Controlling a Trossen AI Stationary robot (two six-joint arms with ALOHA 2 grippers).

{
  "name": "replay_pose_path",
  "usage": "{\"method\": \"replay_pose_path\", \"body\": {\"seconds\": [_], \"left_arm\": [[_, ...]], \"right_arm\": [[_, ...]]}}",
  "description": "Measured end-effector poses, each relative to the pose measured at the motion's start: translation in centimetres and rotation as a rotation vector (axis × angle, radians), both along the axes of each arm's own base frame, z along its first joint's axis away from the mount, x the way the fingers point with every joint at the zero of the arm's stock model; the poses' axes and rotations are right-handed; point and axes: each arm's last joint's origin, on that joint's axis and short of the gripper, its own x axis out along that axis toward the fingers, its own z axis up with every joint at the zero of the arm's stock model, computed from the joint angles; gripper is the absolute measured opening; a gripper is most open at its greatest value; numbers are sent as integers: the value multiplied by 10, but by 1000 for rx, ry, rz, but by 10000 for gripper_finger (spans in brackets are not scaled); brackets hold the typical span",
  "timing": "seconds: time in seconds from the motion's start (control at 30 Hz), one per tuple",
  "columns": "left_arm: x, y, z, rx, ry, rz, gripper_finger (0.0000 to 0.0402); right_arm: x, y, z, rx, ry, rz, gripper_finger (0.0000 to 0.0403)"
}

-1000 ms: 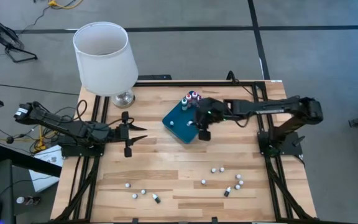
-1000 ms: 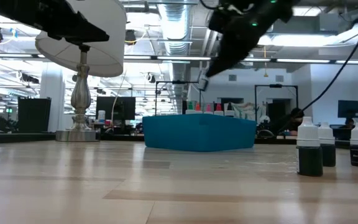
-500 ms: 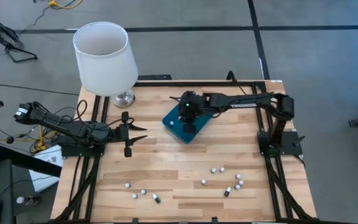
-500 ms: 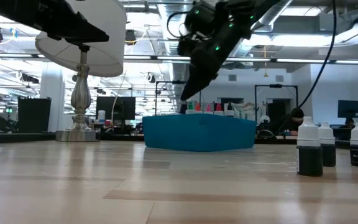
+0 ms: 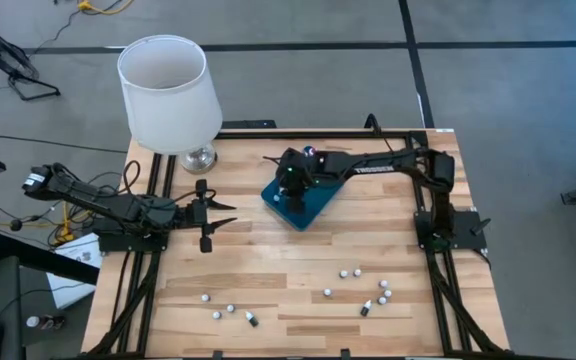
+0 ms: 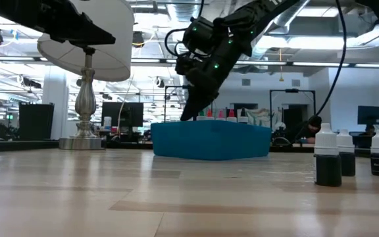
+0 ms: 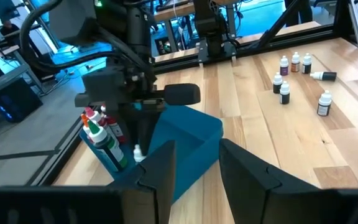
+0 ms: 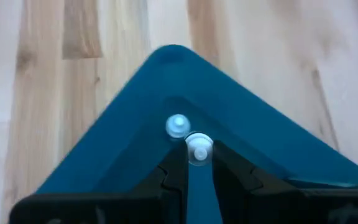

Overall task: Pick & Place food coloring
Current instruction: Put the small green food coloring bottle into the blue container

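Right end effector (image 8: 191, 163) hung over the teal tray (image 5: 313, 205), clenched on a white-capped bottle (image 8: 198, 149), its body hidden. Left end effector (image 5: 215, 214) waited, released.

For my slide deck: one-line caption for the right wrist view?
Right gripper shut on a white-capped food coloring bottle, over the teal tray beside another bottle.

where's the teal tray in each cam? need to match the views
High view: teal tray at table centre, under the right gripper.
Low view: wide teal block mid-frame, on the tabletop.
Left wrist view: lower centre-left, beyond that arm's own fingers.
Right wrist view: fills the middle, one corner pointing up.
Shared landmark: the right arm over the tray; the high and low views also share the lamp.
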Motion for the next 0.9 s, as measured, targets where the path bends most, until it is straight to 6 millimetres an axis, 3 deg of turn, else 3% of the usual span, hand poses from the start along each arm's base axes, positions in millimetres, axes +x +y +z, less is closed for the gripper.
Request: {"method": "replay_pose_path", "body": {"seconds": [0.17, 0.33, 0.9], "left_arm": [[0, 0, 0, 2, -3, 0, 116], [0, 0, 0, 2, -3, 0, 116], [0, 0, 0, 2, -3, 0, 116]], "right_arm": [[2, 0, 0, -1, -18, -3, 47], [5, -3, -19, 10, 26, -9, 48], [5, -13, -16, 8, -9, -39, 51]]}}
